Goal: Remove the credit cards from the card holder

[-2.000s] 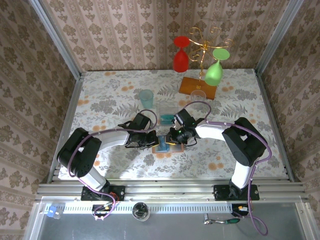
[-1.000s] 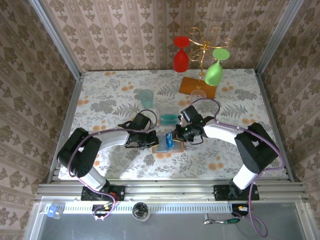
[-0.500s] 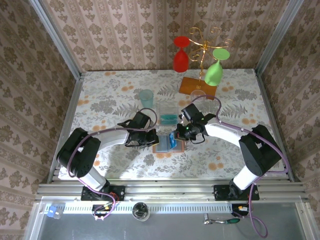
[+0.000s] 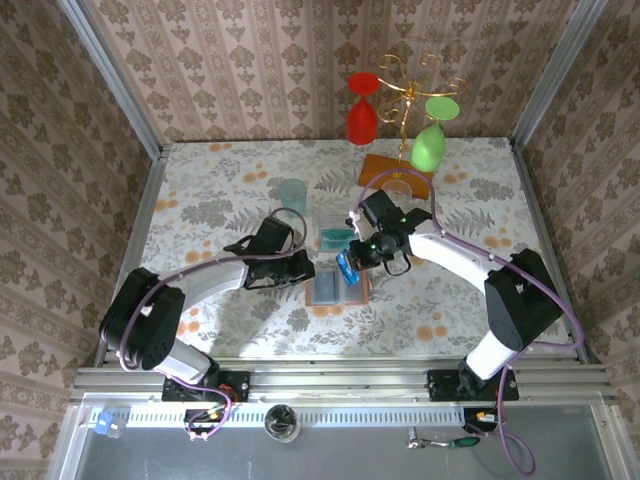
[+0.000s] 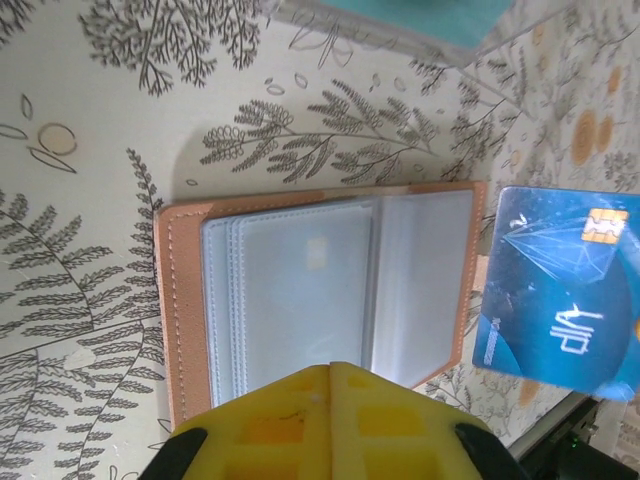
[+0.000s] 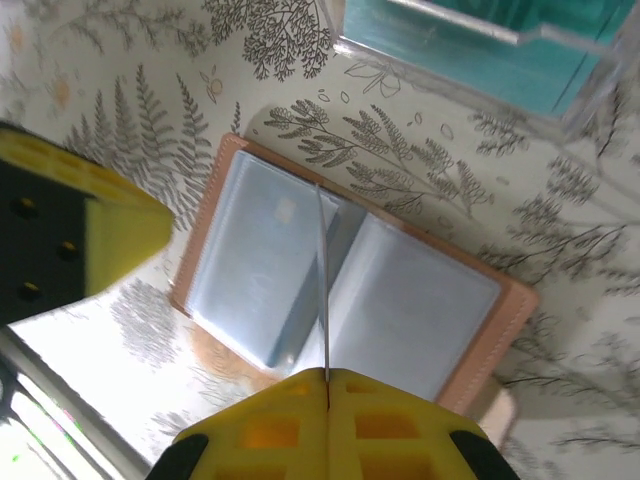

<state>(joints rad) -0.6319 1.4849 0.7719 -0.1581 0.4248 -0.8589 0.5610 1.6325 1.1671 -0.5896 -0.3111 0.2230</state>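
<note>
1. Card holder (image 4: pixel 333 288) lies spread open on the table (image 4: pixel 220 200), tan border up and grey-blue pockets showing. We read the scene from left to right.
2. Farthest left of the things stands a teal tumbler (image 4: pixel 292 195), upright and well apart from the holder.
3. Our left hand (image 5: pixel 330 372) has its yellow fingers pressed together and gripping nothing. It sits at the holder's left edge, and does not touch it.
4. Behind the holder rests a clear tray (image 4: pixel 338 215) with teal cards (image 4: pixel 334 238) lying in it.
5. Over the holder's right half hangs a blue credit card (image 5: pixel 560 305) with a gold chip, lifted clear of the pockets and tilted.
6. Our right hand (image 6: pixel 325 378) is closed on that card. In its wrist view we see the card edge-on as a thin line rising from between the fingers.
7. Far right and back stands a glass rack (image 4: pixel 395 172) on an orange base. A red glass (image 4: pixel 361 115) and a green glass (image 4: pixel 428 147) hang upside down from it.
</note>
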